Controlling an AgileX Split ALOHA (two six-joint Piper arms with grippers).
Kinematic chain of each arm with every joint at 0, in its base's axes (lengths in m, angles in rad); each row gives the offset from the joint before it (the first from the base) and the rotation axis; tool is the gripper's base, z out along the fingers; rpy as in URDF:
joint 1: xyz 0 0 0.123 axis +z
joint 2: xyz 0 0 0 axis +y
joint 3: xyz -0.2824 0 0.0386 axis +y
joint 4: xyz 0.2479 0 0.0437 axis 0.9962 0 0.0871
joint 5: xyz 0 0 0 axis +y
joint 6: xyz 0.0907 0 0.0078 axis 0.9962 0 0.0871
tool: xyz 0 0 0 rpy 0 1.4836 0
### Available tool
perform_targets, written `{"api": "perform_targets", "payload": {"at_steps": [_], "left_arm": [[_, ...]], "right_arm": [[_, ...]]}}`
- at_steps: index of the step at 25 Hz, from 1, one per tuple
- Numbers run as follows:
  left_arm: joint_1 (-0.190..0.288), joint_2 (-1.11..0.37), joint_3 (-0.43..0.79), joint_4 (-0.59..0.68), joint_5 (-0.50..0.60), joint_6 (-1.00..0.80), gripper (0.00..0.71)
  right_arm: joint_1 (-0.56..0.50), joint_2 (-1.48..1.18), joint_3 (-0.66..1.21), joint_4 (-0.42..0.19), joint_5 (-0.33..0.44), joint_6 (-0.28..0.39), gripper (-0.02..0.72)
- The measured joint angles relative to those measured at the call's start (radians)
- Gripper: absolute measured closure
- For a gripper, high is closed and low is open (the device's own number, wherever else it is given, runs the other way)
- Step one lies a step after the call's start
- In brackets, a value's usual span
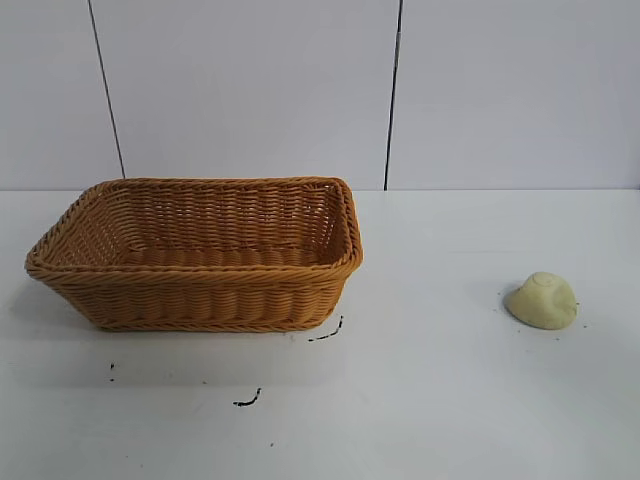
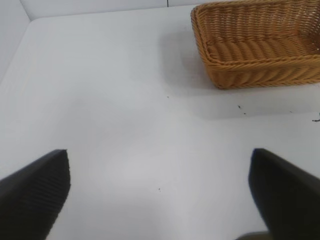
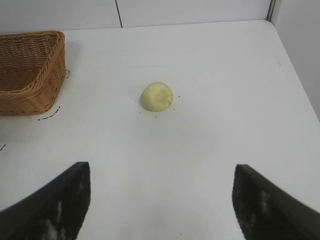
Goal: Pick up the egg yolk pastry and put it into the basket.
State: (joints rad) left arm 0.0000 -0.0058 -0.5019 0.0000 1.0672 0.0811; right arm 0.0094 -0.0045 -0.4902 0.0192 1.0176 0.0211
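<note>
The egg yolk pastry (image 1: 542, 300) is a small pale yellow dome lying on the white table at the right. It also shows in the right wrist view (image 3: 156, 97). The orange-brown wicker basket (image 1: 200, 250) stands at the left and holds nothing; it shows in the left wrist view (image 2: 260, 45) and the right wrist view (image 3: 30, 70). My right gripper (image 3: 161, 170) is open and empty, above the table, well short of the pastry. My left gripper (image 2: 159, 160) is open and empty, away from the basket. Neither gripper shows in the exterior view.
Small black marks (image 1: 248, 400) lie on the table in front of the basket. A white wall with dark seams (image 1: 392, 90) stands behind the table. The table's corner (image 3: 267, 22) shows in the right wrist view.
</note>
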Motion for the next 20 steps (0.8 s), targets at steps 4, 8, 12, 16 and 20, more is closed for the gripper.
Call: {"api": "perform_targets", "payload": {"at_steps": [4, 8, 12, 16, 20], "left_arm": [[0.0, 0.0, 0.0, 0.0, 0.0, 0.0, 0.014], [0.0, 0.0, 0.0, 0.0, 0.0, 0.0, 0.014], [0.0, 0.0, 0.0, 0.0, 0.0, 0.0, 0.014], [0.0, 0.0, 0.0, 0.0, 0.0, 0.0, 0.014], [0.0, 0.0, 0.0, 0.0, 0.0, 0.0, 0.014]], "right_arm": [[0.0, 0.0, 0.0, 0.0, 0.0, 0.0, 0.141], [0.0, 0.0, 0.0, 0.0, 0.0, 0.0, 0.141], [0.0, 0.005, -0.002, 0.0, 0.002, 0.0, 0.063], [0.0, 0.119, -0.057, 0.0, 0.008, 0.0, 0.018], [0.0, 0.317, -0.174, 0.0, 0.008, 0.0, 0.015]]}}
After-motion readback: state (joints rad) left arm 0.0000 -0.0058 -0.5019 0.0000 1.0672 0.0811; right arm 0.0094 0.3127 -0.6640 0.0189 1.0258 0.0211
